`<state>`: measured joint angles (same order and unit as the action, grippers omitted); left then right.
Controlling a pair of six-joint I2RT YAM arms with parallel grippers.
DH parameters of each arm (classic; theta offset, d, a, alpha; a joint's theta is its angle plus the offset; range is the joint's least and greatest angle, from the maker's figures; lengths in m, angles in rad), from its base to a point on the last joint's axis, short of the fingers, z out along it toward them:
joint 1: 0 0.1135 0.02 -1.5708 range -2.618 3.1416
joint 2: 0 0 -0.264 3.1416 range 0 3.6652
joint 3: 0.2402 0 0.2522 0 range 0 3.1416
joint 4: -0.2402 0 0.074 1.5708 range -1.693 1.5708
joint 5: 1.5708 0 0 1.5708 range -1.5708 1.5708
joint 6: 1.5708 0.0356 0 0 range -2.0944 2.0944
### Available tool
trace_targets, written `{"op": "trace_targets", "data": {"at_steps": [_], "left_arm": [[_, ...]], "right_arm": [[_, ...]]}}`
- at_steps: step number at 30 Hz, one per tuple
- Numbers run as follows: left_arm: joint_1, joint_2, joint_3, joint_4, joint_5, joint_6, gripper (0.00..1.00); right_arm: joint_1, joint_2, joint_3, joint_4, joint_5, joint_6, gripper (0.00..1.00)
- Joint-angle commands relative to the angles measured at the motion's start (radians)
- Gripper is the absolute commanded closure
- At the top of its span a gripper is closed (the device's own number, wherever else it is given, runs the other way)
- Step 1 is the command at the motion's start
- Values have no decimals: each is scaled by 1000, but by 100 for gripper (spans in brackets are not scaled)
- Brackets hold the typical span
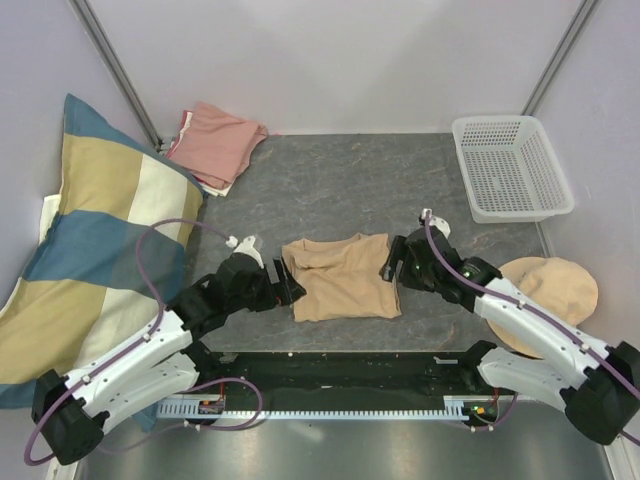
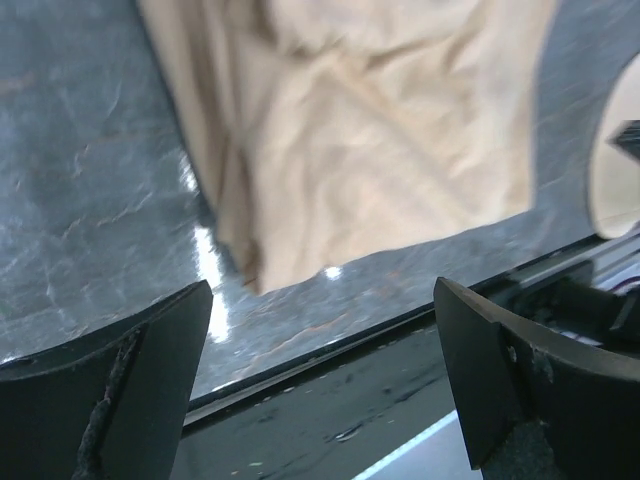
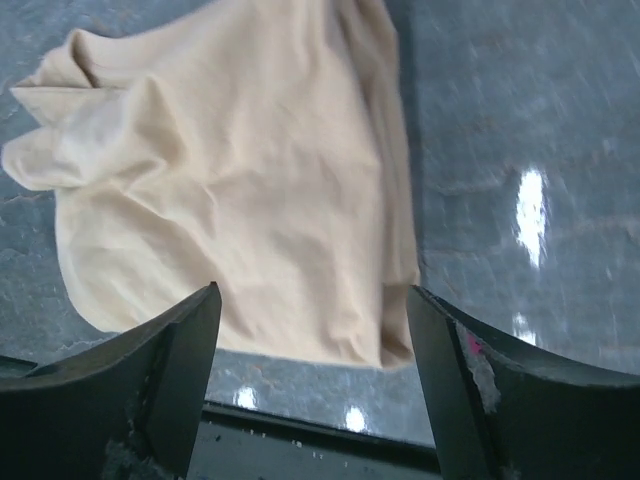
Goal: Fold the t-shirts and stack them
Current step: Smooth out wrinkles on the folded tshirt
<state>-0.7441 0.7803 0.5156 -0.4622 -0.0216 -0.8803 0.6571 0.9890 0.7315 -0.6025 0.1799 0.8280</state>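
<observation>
A tan t-shirt, partly folded and rumpled, lies on the dark mat in the middle near the front edge. It also shows in the left wrist view and the right wrist view. A salmon-pink t-shirt lies folded at the back left. My left gripper is open and empty at the tan shirt's left edge; in its wrist view nothing is between the jaws. My right gripper is open and empty at the shirt's right edge, its jaws about midway along that edge.
A striped blue, yellow and cream pillow leans at the left. A white mesh basket stands at the back right. A round beige domed thing lies at the right, under my right arm. The mat's front edge is just below the shirt.
</observation>
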Motion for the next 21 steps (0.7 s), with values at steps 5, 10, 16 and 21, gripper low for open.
{"op": "trace_targets", "data": {"at_steps": [5,10,16,21], "left_arm": [[-3,88,179,31,-124,72,0],[-3,186,208,152,-78,87,0],[-3,267,184,321,6,66,0],[-5,336,196,379,40,55,0]], "right_arm": [[4,157,121,211,-138,-118,2],[25,174,77,280,-212,-57,2],[76,129,-62,414,-275,5,2],[99,119,-158,478,-273,46,2]]}}
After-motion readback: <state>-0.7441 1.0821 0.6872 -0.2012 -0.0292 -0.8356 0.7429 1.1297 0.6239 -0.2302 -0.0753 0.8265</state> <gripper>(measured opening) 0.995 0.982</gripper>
